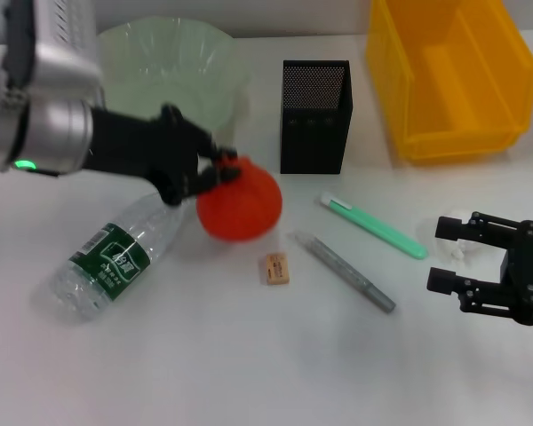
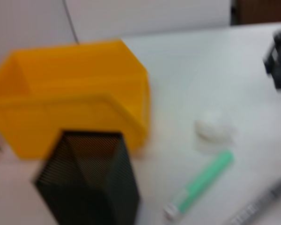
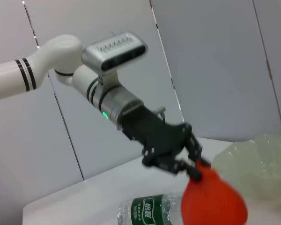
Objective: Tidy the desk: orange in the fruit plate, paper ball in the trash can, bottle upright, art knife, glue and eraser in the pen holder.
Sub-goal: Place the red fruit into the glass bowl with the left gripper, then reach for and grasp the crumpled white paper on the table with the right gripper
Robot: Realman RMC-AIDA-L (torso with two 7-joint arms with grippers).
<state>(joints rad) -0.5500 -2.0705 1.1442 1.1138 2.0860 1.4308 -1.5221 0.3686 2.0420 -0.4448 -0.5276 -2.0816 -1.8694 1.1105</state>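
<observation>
Orange [image 1: 241,202] clamped at its top in my left end effector [image 1: 215,169], hanging just above the bench [image 1: 249,355], next to the lying water bottle [image 1: 115,257] and in front of the pale green fruit plate [image 1: 133,53]. Right end effector [image 1: 453,253] idle with fingers apart, low at the right, by the white paper ball [image 2: 214,126].

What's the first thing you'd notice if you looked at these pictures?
The bright orange in the middle of the white table, pinched at its top by the left pincer, in front of the pale green fruit plate. Next, the big yellow bin at the far right, beside the black mesh pen holder.
</observation>
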